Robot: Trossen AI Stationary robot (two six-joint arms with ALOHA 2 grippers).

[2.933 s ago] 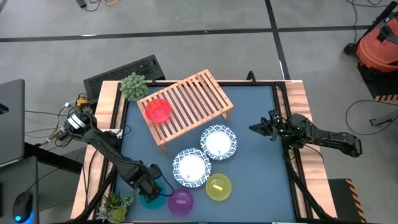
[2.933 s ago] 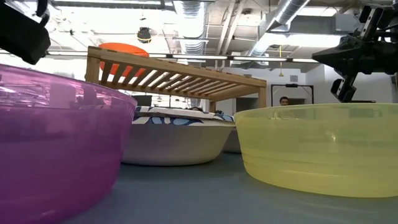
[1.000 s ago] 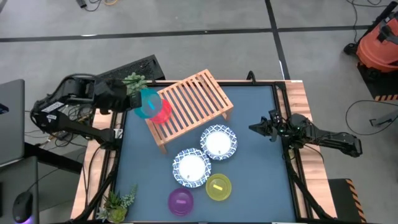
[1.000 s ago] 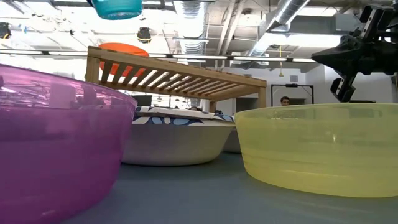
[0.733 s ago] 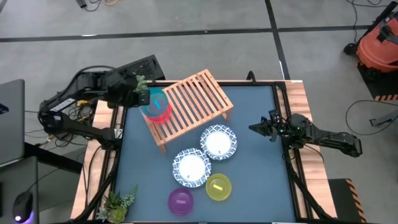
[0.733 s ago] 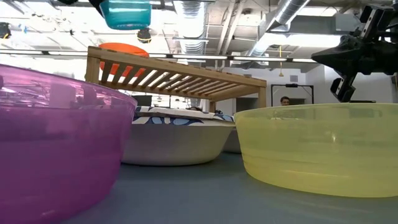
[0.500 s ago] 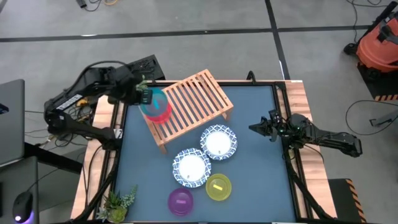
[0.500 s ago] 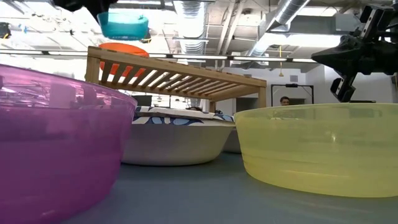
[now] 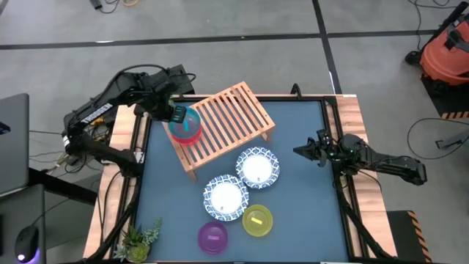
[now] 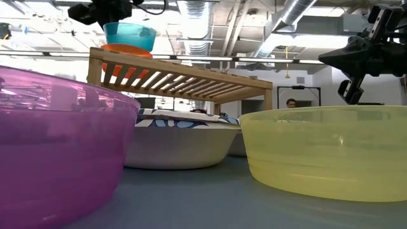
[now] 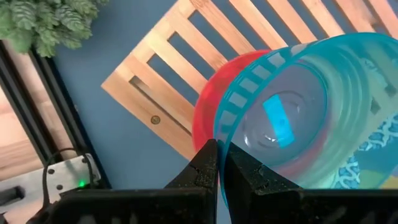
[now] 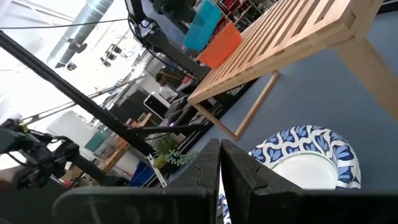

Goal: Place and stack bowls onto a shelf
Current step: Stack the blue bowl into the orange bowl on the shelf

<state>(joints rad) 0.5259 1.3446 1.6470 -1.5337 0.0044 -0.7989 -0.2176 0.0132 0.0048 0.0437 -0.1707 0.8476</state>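
My left gripper is shut on the cyan bowl above the left end of the light-wood shelf. The cyan bowl sits low over the red bowl, which stands on the slats, and its base is still above the red one. The left wrist view shows the red bowl under the cyan bowl. Two white patterned bowls, the yellow bowl and the purple bowl stand on the table. My right gripper waits slightly open at the table's right side. My left gripper pinches the cyan bowl's rim on the side facing the table's left edge, one finger inside the bowl and one outside. The fingers come from above, slanting in from the left. The bowl stays nearly level, its base above the red bowl.
A green plant stands at the shelf's far left corner, right beside my left gripper, and a black slab lies beyond it. Another plant is at the near left corner. The shelf's right part holds nothing.
My left gripper has carried the cyan bowl up from the table's near left to just over the red bowl on the shelf. The bowl, high above the shelf a second ago, now sits low with its base above the red bowl. My left gripper has stayed shut on it.
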